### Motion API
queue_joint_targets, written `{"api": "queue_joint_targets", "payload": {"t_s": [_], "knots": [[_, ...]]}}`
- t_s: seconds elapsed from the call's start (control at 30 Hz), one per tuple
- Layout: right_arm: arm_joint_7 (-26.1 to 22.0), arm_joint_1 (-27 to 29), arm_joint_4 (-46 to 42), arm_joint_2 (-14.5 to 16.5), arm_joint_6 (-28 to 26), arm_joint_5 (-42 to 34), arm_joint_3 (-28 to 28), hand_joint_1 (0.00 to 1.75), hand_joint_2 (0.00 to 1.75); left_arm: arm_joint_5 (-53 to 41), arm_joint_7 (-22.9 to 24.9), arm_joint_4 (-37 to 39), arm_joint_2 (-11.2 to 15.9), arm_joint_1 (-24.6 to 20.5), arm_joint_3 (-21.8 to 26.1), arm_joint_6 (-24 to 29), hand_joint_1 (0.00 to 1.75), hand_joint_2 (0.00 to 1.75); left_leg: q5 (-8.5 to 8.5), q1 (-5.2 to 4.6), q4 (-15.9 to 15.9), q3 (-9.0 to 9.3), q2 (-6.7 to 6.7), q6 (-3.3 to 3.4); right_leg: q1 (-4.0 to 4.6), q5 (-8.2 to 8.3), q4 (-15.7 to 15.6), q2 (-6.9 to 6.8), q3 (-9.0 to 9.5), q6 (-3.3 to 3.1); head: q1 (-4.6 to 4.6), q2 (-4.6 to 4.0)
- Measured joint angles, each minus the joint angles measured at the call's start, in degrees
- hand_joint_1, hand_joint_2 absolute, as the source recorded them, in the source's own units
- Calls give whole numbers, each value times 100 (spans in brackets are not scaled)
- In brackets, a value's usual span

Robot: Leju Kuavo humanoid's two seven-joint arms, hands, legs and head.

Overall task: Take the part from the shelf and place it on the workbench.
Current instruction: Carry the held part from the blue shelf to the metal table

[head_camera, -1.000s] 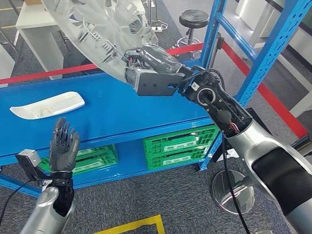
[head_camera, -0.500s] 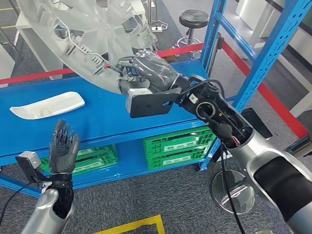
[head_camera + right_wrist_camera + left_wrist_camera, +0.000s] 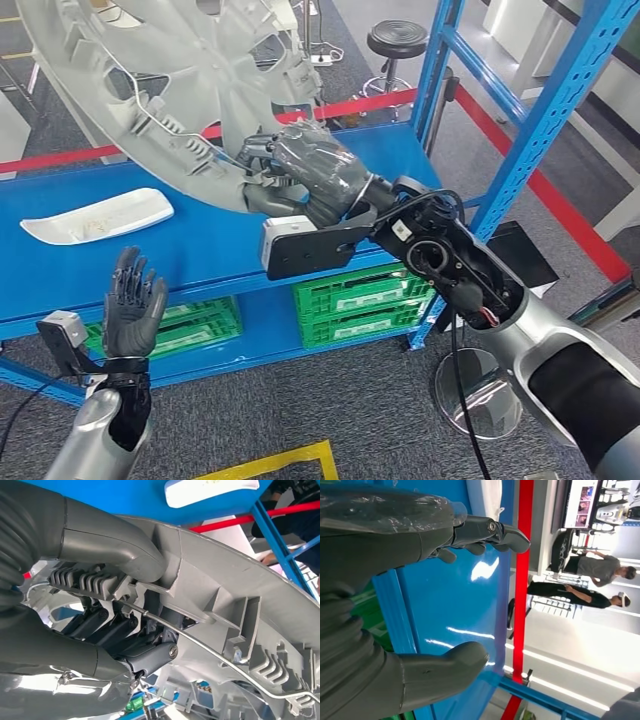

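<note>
The part is a large round grey wheel cover (image 3: 173,90) with ribs and a wire ring on its back, held up above the blue shelf. My right hand (image 3: 302,170) grips its lower rim, thumb on one face and fingers on the other. The right wrist view shows that rim (image 3: 241,605) with my thumb pressed on it and the fingers hooked behind. My left hand (image 3: 132,300) stands upright in front of the shelf's front edge, fingers spread and holding nothing. In the left wrist view this hand (image 3: 410,595) has its thumb and fingers wide apart.
A white oblong part (image 3: 98,217) lies on the blue shelf board (image 3: 226,240) at the left. Green crates (image 3: 370,298) sit on the lower level. Blue uprights (image 3: 543,120) rise at the right, with a black stool (image 3: 396,45) behind. Two people stand far off (image 3: 591,580).
My right hand has carried the wheel cover leftward and slightly down, with the wrist turning. The left hand has barely moved.
</note>
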Motion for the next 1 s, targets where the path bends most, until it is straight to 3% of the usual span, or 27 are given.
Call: {"api": "queue_joint_targets", "payload": {"t_s": [1.0], "knots": [[221, 215, -210, -50, -156, -168, -52, 175, 175, -3, 35, -226, 1, 114, 2, 2, 0, 175, 0, 0, -1, 0, 0, 0, 0, 0, 0, 0, 0, 0, 0, 0]]}}
